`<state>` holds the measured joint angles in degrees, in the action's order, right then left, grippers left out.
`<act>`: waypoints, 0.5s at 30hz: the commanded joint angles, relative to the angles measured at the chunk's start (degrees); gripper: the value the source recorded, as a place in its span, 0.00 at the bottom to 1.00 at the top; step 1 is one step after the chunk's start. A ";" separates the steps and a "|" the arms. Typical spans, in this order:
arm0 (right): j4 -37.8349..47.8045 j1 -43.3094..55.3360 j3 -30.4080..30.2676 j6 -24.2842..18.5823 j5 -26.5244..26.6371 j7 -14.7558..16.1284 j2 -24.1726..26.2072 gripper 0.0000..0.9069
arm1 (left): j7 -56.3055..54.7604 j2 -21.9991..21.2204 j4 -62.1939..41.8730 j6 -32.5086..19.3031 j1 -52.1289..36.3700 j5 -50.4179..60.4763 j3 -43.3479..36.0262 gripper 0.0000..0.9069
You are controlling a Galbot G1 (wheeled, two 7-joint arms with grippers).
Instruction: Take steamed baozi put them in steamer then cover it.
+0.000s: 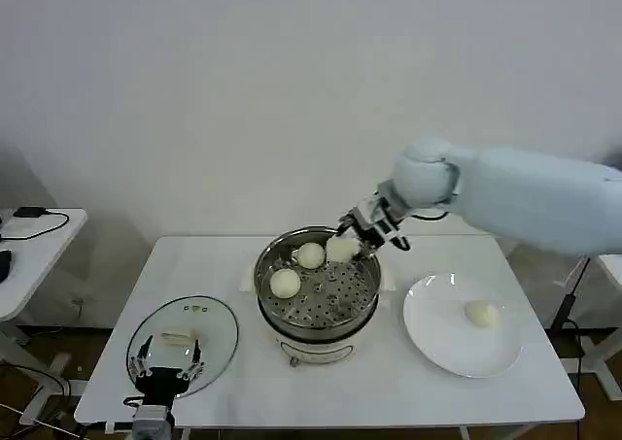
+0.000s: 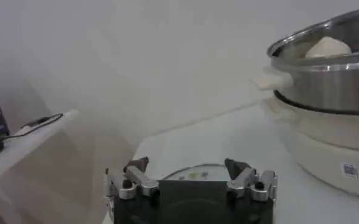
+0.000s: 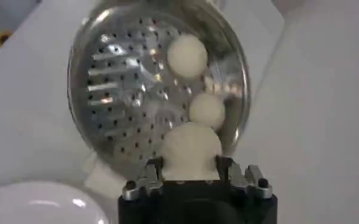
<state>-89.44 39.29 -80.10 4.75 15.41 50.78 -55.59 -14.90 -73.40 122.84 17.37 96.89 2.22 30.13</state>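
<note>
The round shiny stainless-steel steamer (image 1: 317, 289) with its perforated tray stands mid-worktop on a white base. Two smooth off-white steamed baozi (image 1: 285, 283) already lie on the tray, one nearer the front-left of the steamer, the other (image 1: 310, 255) toward its back. The right end effector (image 1: 356, 234) hangs over the steamer's back-right rim, its fingers closed around a third pale bun (image 3: 190, 151), held at its sides just above the tray. A fourth bun (image 1: 481, 313) waits on the flat white round plate (image 1: 437, 348) right of the steamer.

The buns look light, soft and easily dented, with a smooth skin that could slip; a gentle grip across the widest part, as the held one is taken, seems best, with a low release so it does not roll into its neighbours.

The left end effector (image 1: 167, 371) rests idle, fingers spread wide, over the near edge of the clear glass lid (image 1: 216, 325) left of the steamer.
</note>
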 commanded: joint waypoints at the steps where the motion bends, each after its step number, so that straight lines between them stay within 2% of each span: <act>1: -0.61 -1.90 -3.54 -9.04 -0.92 -1.31 -5.75 0.66 | 0.00 0.03 -0.06 -0.04 0.30 -0.13 0.75 1.00; 7: -1.55 -1.69 -5.25 -14.88 -8.08 -1.97 -5.54 0.66 | 0.03 -0.33 -0.77 -0.10 0.00 -0.10 0.45 1.00; 15: 0.34 -2.67 -4.86 -17.70 -15.54 -1.42 -5.77 0.66 | -0.02 -0.59 -0.79 -0.20 -0.07 -0.04 0.02 1.00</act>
<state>-89.67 37.34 -83.86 -7.49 7.19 49.62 -59.99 -14.90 -74.01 122.05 17.23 96.79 2.19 30.08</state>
